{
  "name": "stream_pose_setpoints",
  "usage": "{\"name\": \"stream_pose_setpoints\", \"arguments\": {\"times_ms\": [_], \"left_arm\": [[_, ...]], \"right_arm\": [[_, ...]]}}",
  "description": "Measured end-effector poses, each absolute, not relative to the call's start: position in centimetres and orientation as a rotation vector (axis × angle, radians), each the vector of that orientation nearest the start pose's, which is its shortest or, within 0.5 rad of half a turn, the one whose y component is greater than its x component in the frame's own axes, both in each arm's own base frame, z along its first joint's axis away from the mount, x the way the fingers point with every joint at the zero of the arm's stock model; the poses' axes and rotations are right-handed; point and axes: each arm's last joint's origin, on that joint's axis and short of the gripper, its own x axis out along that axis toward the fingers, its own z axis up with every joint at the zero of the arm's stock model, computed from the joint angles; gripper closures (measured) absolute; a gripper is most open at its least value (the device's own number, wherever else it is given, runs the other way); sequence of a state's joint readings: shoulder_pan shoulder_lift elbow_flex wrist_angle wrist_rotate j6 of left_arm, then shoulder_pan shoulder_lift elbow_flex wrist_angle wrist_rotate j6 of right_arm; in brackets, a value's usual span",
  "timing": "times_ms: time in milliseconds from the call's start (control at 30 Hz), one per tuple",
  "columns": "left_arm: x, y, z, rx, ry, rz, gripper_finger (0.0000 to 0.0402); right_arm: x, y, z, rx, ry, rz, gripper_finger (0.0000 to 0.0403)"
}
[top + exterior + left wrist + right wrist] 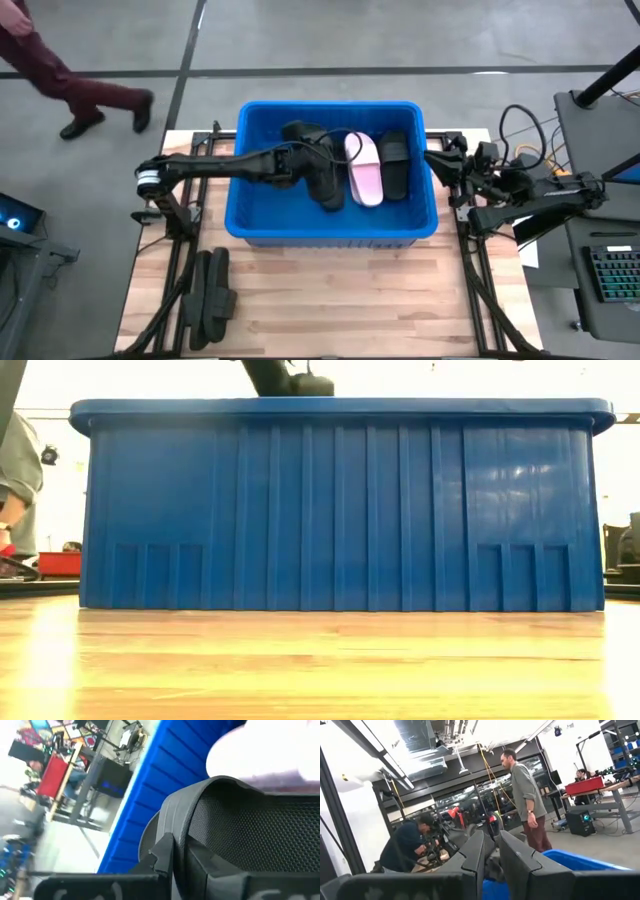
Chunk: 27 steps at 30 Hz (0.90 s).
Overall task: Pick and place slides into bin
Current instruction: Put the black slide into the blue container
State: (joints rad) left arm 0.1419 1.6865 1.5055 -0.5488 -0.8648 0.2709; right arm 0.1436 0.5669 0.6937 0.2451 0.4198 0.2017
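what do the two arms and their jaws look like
Both arms are dark, jointed and slim. The left arm has a white band near its base. The right arm carries black cables alongside its links. The right gripper has flat, angular, matte black jaws. The left gripper looks equally dark.

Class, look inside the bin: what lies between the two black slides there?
In the high view, the pale pink slide lies between the black slides inside the bin.
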Motion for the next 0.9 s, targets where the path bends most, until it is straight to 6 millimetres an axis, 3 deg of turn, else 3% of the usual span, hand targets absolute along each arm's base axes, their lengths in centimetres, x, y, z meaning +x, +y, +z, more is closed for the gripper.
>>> {"name": "stream_pose_setpoints", "arguments": {"times_ms": [267, 433, 900], "left_arm": [[36.4, 9.4, 28.1, 0.646, 0.796, 0.802, 0.0399], [36.4, 9.7, 26.9, 0.672, 0.762, 0.788, 0.04], [39.4, 11.5, 24.5, 0.718, 0.839, 0.799, 0.0401]], "right_arm": [[11.8, 0.5, 37.1, 0.304, -0.393, -0.235, 0.0351], [11.8, 0.5, 37.1, 0.304, -0.396, -0.236, 0.0351], [11.8, 0.5, 37.1, 0.303, -0.396, -0.236, 0.0351]]}}
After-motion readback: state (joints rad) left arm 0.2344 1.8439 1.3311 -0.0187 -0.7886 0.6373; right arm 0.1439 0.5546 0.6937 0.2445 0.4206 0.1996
